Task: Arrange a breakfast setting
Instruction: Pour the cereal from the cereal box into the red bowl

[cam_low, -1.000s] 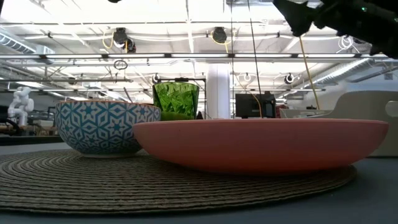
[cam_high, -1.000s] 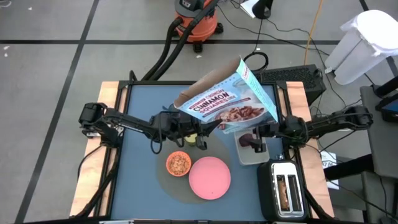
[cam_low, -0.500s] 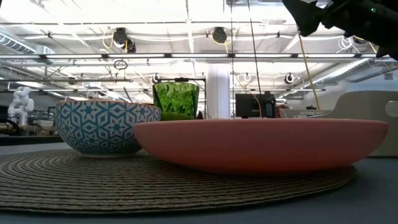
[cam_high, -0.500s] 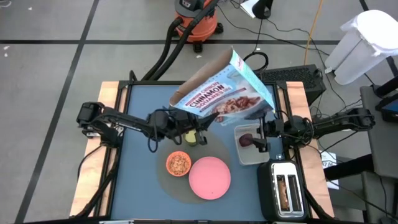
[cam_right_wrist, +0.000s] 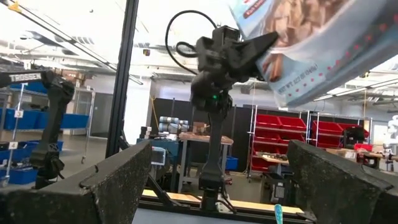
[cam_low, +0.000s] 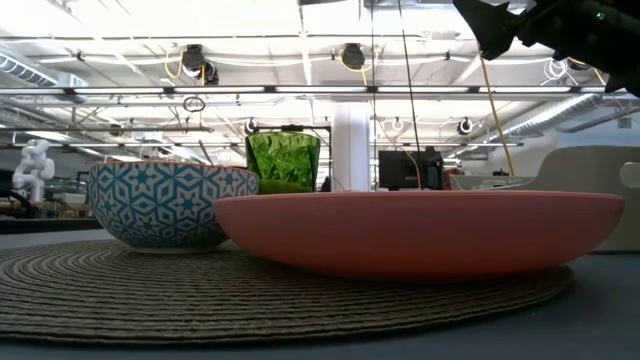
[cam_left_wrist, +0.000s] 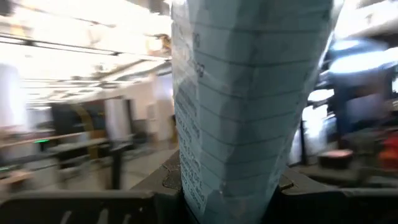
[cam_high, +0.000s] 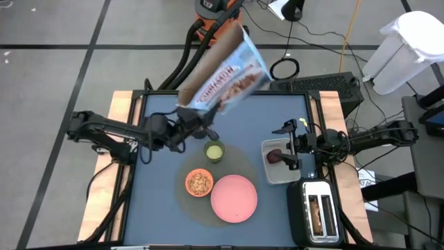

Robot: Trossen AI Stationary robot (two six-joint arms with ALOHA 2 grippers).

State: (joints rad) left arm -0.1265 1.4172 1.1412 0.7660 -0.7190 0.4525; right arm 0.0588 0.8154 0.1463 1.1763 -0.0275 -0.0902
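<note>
The left gripper (cam_high: 186,125) is clamped on the lower end of the pale blue cardboard cereal box (cam_high: 220,75), holding it raised above the rear left part of the dark blue table (cam_high: 159,201). The box is tilted, its open end pointing up and away toward the far edge. In the left wrist view the box panel (cam_left_wrist: 249,106) stands between that arm's two dark fingers.

Just beside the gripper, the green cup (cam_high: 214,151) stands at the rear edge of the round grey woven mat (cam_high: 239,154). On the mat, the small orange bowl (cam_high: 199,182) with a blue-and-white patterned outside holds brown cereal, and the pink round plate (cam_high: 234,197) lies just beside it. The low view shows bowl (cam_low: 170,205), cup (cam_low: 283,159) and plate (cam_low: 420,232) resting on the mat (cam_low: 200,300).

The clear rectangular tub (cam_high: 281,173) sits right of the mat with the dark red fruit (cam_high: 275,156) inside. The right gripper (cam_high: 290,146) hovers over the tub's rear end, fingers spread wide apart and holding nothing.

The black toaster (cam_high: 318,212) stands at the front right corner with a toast slice (cam_high: 317,208) in one slot.
</note>
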